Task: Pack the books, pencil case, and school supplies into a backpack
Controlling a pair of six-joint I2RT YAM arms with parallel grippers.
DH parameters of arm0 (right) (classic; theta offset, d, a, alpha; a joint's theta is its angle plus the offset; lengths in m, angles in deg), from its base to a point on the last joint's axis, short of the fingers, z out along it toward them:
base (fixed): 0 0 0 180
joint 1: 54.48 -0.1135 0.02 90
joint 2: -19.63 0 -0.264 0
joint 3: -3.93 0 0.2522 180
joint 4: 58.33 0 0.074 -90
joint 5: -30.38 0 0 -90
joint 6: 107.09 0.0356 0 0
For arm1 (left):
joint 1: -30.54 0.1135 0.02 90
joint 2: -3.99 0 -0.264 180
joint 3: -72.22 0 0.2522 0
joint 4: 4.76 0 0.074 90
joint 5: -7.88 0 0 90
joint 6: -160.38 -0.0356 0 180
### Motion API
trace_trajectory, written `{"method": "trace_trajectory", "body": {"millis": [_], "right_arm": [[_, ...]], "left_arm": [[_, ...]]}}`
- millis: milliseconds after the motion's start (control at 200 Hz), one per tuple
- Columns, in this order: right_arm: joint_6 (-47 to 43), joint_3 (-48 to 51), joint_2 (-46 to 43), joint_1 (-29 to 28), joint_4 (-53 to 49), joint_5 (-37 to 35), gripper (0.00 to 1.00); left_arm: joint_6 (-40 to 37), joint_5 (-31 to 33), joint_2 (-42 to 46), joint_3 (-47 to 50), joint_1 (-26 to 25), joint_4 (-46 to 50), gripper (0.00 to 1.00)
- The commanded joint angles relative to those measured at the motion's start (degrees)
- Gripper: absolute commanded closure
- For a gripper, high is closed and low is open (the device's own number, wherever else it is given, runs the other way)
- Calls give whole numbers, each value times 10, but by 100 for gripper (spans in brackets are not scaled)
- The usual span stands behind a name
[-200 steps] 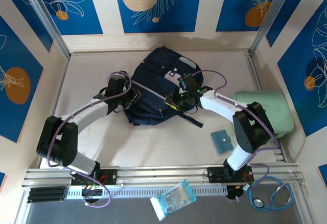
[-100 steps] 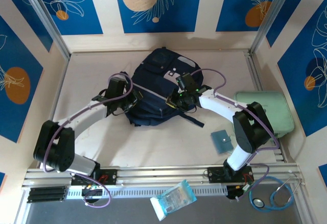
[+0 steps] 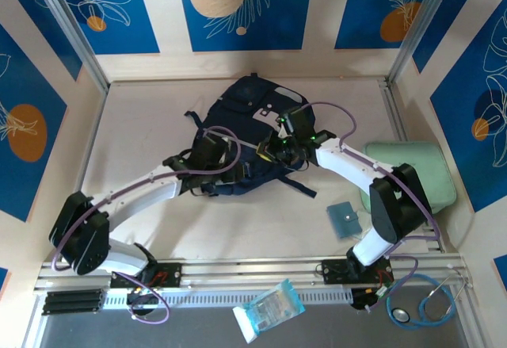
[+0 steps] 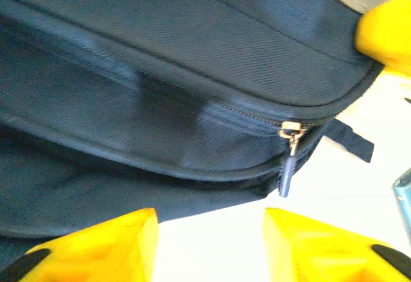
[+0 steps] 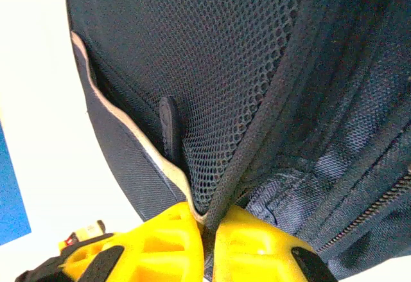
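The dark navy backpack (image 3: 247,110) lies flat mid-table. My right gripper (image 3: 273,148) is at its near right side, shut on the bound edge of the backpack's mesh pocket (image 5: 250,89); in the right wrist view the yellow fingers (image 5: 160,243) pinch that trim. My left gripper (image 3: 231,160) is open at the backpack's near edge, with bare table between its fingers (image 4: 96,243). A zipper pull (image 4: 287,169) hangs just beyond them. A flat teal square pad (image 3: 344,219), one of the school supplies, lies by the right arm. The books and pencil case are out of view.
A mint-green zip case (image 3: 416,172) sits at the right edge. A plastic-wrapped blue-white packet (image 3: 269,308) and a stethoscope (image 3: 424,304) lie in front of the arm rail. Walls enclose the table on three sides.
My left gripper let go, opened and slid right along the backpack's near edge. My right gripper closed on the backpack's mesh pocket edge and shifted slightly up.
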State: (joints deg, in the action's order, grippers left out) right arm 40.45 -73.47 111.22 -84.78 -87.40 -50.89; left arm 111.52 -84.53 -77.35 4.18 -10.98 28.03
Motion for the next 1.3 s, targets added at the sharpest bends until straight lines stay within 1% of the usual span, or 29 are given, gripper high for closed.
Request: {"method": "trace_trajectory", "body": {"millis": [0,120,260,465,595,650,740,830,940,1071,1181,1236,1296], "right_arm": [[11,2,-25,7,57,49,93],[13,3,-25,9,57,54,93],[13,4,-23,9,57,57,93],[17,8,-22,10,63,60,94],[17,8,-24,10,62,62,93],[16,9,-25,11,61,62,94],[17,11,-25,13,61,63,93],[20,12,-25,14,64,65,94],[21,13,-26,16,66,67,94],[18,15,-26,16,61,58,94],[7,18,-32,21,40,23,96],[-1,26,-38,28,35,4,96],[-12,34,-44,41,34,-3,97]], "left_arm": [[-18,-44,-22,-22,-10,-51,60],[-30,-42,-34,-40,-17,-45,69],[-37,-36,-30,-48,-22,-43,72],[-32,-23,-41,-58,-25,-46,72],[-24,24,-69,-89,-28,6,71],[-22,23,-73,-90,-28,2,70],[-17,4,-81,-90,-28,-18,71],[-12,0,-92,-99,-28,-12,74],[-4,16,-96,-95,-28,-3,78],[-9,29,-97,-100,-28,4,91],[-29,58,-89,-108,-22,29,100],[-43,68,-82,-102,-12,39,100],[-61,66,-70,-82,13,42,100]]}}
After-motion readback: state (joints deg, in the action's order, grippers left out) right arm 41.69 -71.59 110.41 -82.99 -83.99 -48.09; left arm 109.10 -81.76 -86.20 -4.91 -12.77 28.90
